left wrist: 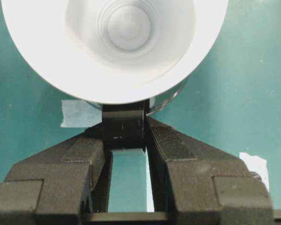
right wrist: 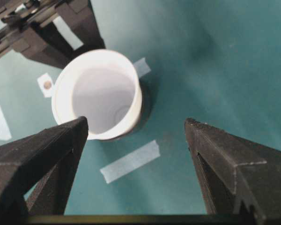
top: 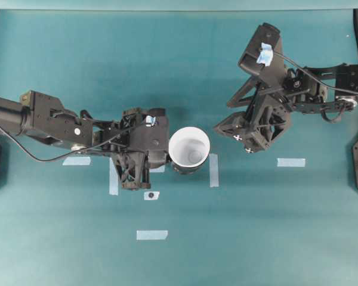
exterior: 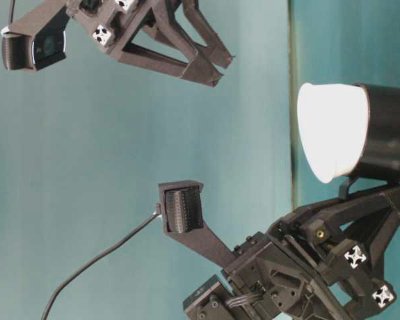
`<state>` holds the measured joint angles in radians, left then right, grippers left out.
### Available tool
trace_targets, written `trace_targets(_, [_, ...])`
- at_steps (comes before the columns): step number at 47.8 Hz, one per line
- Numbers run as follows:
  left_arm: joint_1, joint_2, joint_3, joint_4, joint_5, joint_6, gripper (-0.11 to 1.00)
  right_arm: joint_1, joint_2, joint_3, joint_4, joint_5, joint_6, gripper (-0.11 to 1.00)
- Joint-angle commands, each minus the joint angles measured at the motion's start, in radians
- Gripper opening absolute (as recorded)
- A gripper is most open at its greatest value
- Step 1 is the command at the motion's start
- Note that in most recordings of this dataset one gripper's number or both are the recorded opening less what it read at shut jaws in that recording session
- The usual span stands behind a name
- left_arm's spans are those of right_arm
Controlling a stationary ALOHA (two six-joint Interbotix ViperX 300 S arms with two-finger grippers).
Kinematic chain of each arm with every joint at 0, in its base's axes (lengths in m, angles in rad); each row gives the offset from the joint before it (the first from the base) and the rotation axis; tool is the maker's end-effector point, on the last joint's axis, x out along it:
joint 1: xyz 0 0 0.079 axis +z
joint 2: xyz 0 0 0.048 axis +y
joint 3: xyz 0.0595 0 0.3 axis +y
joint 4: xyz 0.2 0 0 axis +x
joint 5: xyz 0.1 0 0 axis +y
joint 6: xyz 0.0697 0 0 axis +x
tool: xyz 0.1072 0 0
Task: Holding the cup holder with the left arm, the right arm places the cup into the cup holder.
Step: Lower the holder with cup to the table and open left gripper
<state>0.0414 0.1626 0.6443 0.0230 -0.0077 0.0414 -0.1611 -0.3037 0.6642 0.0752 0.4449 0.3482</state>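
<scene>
Two black jointed robot arms reach over a teal tabletop [top: 59, 250], seen from above. At the middle stands the plain white conical cup [top: 189, 149], already seated in the glossy black round cup holder [top: 190, 170], whose dark wall shows only as a thin crescent under the cup's wide rim. From table level (that view is turned on its side) the white cup [exterior: 333, 130] sticks well out of the black cylinder [exterior: 387, 133].

On the left, the left arm's tool [top: 162, 142] lies just beside the cup. Its wrist camera shows the two lattice-patterned fingers [left wrist: 171, 147] pressed in on the holder's small black handle tab [left wrist: 123, 127], pinching it between them, with the cup's open mouth [left wrist: 117, 42] directly beyond.

On the right, the right arm's tool [top: 234, 132] hangs apart from the cup, touching nothing. Its fingers [right wrist: 215, 154] are spread wide with only bare tabletop and the cup [right wrist: 99, 93] visible between them.

Several pale strips of tape [top: 213, 170] lie flat around the cup, one just to its right, and a small dark dot on a tape patch [top: 151, 195] lies near the left tool.
</scene>
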Motion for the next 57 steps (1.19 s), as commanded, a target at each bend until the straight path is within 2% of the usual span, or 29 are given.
trace_targets(1, [0.005,-0.014,-0.020,0.003,-0.009,-0.002,0.27,0.003,-0.037,-0.011,0.002,-0.015,0.011,0.90])
trace_targets(6, [0.005,-0.014,-0.021,0.003,-0.009,0.002,0.30,0.003,-0.037,-0.011,0.002,-0.020,0.011,0.90])
trace_targets(9, [0.005,-0.015,-0.021,0.003,-0.009,0.003,0.44,0.003,-0.037,-0.009,0.002,-0.020,0.011,0.90])
trace_targets(14, [0.005,-0.015,-0.025,0.003,-0.009,0.008,0.76,0.003,-0.037,-0.008,0.002,-0.020,0.011,0.90])
trace_targets(18, [0.005,-0.018,-0.026,0.003,-0.006,0.011,0.93,0.003,-0.037,-0.005,0.002,-0.020,0.011,0.90])
trace_targets(28, [0.005,-0.023,-0.026,0.003,0.002,0.012,0.86,0.003,-0.037,-0.003,0.002,-0.020,0.011,0.90])
trace_targets(57, [0.005,-0.049,-0.028,0.003,0.061,0.014,0.86,0.014,-0.037,0.014,0.003,-0.063,0.011,0.90])
